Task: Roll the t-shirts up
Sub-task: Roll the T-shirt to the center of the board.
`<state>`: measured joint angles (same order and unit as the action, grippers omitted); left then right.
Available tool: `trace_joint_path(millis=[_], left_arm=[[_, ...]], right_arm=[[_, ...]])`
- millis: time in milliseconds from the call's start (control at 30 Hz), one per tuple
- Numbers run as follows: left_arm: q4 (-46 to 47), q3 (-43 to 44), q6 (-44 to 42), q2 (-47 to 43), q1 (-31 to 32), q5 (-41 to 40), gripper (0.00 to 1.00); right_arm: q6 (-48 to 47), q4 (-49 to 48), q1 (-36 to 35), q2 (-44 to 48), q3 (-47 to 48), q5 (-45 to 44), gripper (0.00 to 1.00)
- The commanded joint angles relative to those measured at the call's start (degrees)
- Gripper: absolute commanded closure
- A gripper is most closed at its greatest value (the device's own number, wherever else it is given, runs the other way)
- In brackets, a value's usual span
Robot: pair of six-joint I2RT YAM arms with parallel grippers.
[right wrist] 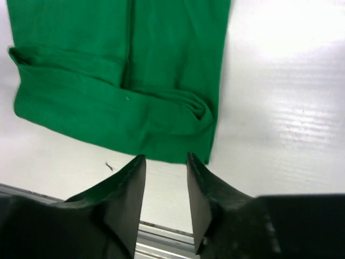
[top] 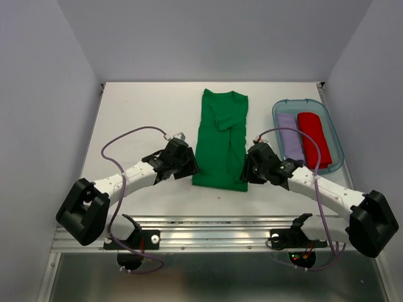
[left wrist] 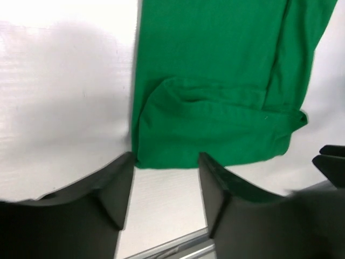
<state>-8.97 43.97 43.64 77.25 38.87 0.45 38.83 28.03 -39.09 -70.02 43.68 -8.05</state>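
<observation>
A bright green t-shirt (top: 220, 139) lies folded into a long strip down the middle of the white table, collar at the far end. Its near hem is turned over in a small fold (left wrist: 215, 135) (right wrist: 118, 118). My left gripper (top: 187, 165) (left wrist: 164, 162) stands open at the hem's near left corner, with the hem's edge showing between its fingertips. At the near right corner my right gripper (top: 247, 171) (right wrist: 166, 161) is open too, its tips just short of the cloth. A lilac t-shirt (top: 290, 136) and a red t-shirt (top: 314, 139) lie rolled in a tray.
A clear blue plastic tray (top: 334, 130) sits at the right of the table. An aluminium rail (top: 208, 229) runs along the near edge, just behind both grippers. Grey walls close in the back and sides.
</observation>
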Motion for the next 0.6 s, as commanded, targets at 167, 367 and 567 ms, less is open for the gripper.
trace_joint_path(millis=[167, 367, 567], left_arm=[[7.56, -11.08, 6.11, -4.04, -0.29, 7.55, 0.33], [10.99, -13.11, 7.86, -2.02, -0.29, 7.29, 0.46], [12.75, -14.35, 8.31, -0.18, -0.38, 5.79, 0.55]], right_arm=[[11.61, -6.22, 1.56, 9.36, -12.46, 7.61, 0.54], [15.22, -10.71, 3.31, 10.43, -17.04, 10.16, 0.53], [15.84, -14.23, 3.84, 8.32, -19.51, 9.99, 0.55]])
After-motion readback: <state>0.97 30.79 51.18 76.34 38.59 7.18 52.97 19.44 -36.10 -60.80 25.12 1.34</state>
